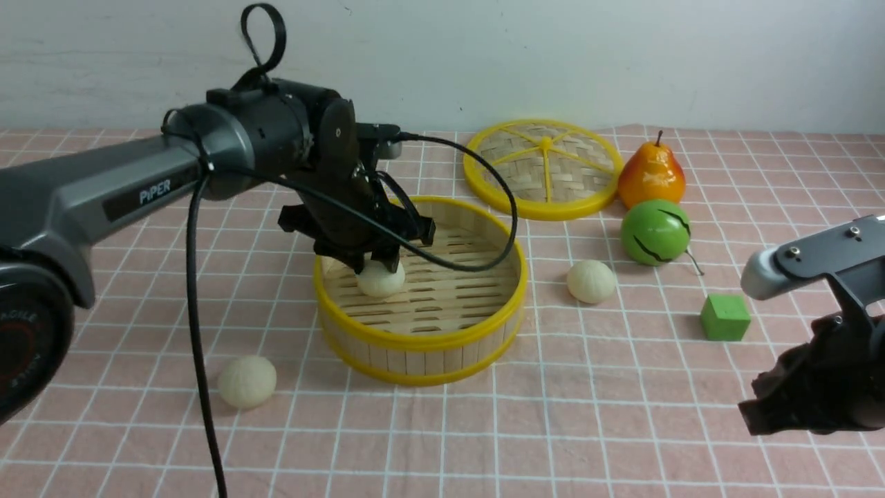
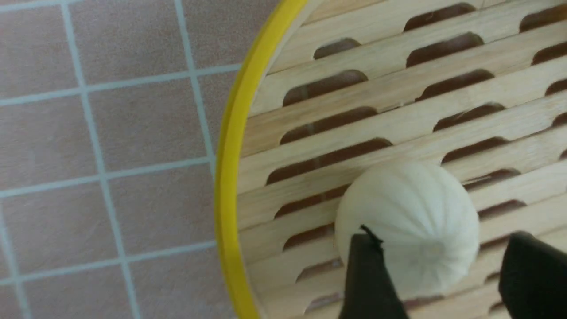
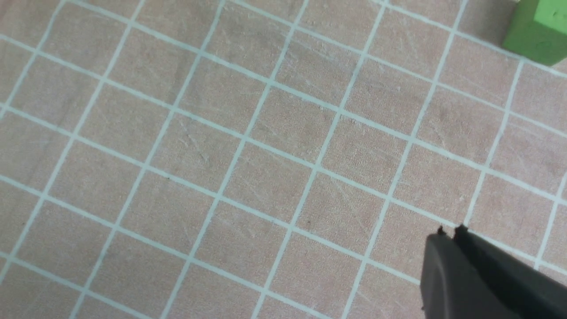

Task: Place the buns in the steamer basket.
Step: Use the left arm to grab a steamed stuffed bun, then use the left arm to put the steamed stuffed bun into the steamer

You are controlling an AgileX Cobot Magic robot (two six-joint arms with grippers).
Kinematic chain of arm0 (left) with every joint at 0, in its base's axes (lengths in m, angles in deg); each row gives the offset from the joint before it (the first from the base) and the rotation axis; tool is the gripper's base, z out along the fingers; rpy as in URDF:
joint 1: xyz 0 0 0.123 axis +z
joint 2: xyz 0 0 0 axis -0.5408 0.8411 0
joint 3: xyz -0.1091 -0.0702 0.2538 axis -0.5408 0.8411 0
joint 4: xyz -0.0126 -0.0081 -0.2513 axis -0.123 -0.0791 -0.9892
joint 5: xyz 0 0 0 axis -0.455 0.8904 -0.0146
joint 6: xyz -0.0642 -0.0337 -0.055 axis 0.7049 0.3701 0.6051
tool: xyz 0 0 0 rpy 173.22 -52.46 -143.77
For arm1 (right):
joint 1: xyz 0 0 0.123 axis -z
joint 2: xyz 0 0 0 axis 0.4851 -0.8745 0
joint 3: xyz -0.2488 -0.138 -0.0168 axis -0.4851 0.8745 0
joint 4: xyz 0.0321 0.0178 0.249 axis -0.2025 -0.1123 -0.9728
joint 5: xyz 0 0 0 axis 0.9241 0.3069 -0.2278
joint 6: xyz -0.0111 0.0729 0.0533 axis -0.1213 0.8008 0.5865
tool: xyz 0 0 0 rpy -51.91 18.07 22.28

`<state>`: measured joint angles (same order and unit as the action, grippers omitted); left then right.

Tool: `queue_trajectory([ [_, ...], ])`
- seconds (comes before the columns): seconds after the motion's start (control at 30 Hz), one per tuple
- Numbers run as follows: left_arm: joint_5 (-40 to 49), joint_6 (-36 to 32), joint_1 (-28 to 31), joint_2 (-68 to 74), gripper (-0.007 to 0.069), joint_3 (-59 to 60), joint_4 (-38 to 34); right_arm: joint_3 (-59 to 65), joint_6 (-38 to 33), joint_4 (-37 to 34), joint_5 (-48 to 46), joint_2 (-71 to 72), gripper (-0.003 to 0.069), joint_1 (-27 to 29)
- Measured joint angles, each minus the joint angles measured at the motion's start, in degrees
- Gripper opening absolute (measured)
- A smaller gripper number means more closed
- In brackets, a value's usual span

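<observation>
One cream-white bun [image 1: 380, 279] [image 2: 407, 221] lies on the slatted floor of the steamer basket [image 1: 415, 339] [image 2: 228, 155], close to its left wall. My left gripper [image 1: 377, 266] [image 2: 443, 237] hangs just over that bun, open. Its fingers straddle the bun, with a gap showing on one side. A second bun [image 1: 247, 381] rests on the cloth left of the basket at the front. A third bun [image 1: 591, 281] lies to the basket's right. My right gripper [image 1: 753, 415] [image 3: 449, 230] is shut and empty, well above the cloth at the right front.
The flat woven lid [image 1: 544, 168] lies behind the basket. A pear [image 1: 651, 174], a green ball-shaped fruit [image 1: 655, 232] and a green cube [image 1: 724, 317] [image 3: 538, 31] stand on the right. The left arm's black cable [image 1: 200, 346] hangs down near the front-left bun.
</observation>
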<state>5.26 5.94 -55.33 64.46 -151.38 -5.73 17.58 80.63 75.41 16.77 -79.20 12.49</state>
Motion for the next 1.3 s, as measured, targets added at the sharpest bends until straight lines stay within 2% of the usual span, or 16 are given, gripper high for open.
queue_trajectory([
  [0.13, 9.16, 0.96, 0.00, -7.86, 0.0465, -1.80, 4.93, 0.31, 0.00, -0.17, 0.56, 0.00, 0.0025, 0.00],
  [0.27, 12.61, 4.59, 1.05, -17.78, 0.0432, 2.54, 7.37, 0.36, 0.00, -1.28, 1.33, 0.00, 0.0031, 0.00],
  [0.33, 10.83, 7.23, 2.18, -22.28, 0.0392, 9.97, 7.58, 0.36, 0.00, -2.34, 1.71, 0.00, 0.0033, 0.00],
  [0.43, 1.79, 11.39, 4.05, -26.97, 0.0334, 26.22, 7.12, 0.36, 0.00, -5.69, 1.88, 0.00, 0.0033, 0.00],
  [0.53, -4.31, 12.78, 4.12, -26.98, 0.0320, 35.90, 6.66, 0.36, 0.00, -7.08, 1.88, 0.00, 0.0036, 0.00],
  [0.67, -8.40, 14.79, 4.12, -25.66, 0.0318, 39.25, 7.21, 0.36, 0.00, -7.36, 1.93, 0.00, 0.0041, 0.00],
  [0.93, -12.86, 25.40, 4.12, -18.70, 0.0288, 39.25, 16.74, 0.36, 0.00, -7.43, 1.93, 0.00, 0.0042, 0.00],
  [1.1, -14.50, 28.19, 4.12, -15.93, 0.0152, 39.30, 19.57, 0.36, 0.00, -7.43, 1.93, 0.00, 0.0042, 0.00],
  [1.13, -14.00, 28.00, 4.12, -16.22, 0.0093, 38.84, 18.92, 0.36, 0.00, -7.43, 1.93, 0.00, 0.0042, 0.00],
  [1.17, -13.23, 26.98, 4.12, -16.89, 0.0041, 38.13, 17.72, 0.36, 0.00, -7.43, 1.93, 0.00, 0.0042, 0.00],
  [1.2, -13.09, 26.71, 4.12, -17.02, 0.0041, 38.13, 17.46, 0.36, 0.00, -7.43, 1.93, 0.00, 0.0042, 0.00],
  [1.23, -11.88, 23.85, 4.04, -18.79, -0.0006, 36.41, 14.66, 0.36, 0.00, -7.43, 1.93, 0.00, 0.0042, 0.00],
  [1.3, -10.87, 18.96, 3.55, -22.10, -0.0013, 33.44, 10.06, 0.36, 0.00, -7.43, 2.10, 0.00, 0.0042, 0.00],
])
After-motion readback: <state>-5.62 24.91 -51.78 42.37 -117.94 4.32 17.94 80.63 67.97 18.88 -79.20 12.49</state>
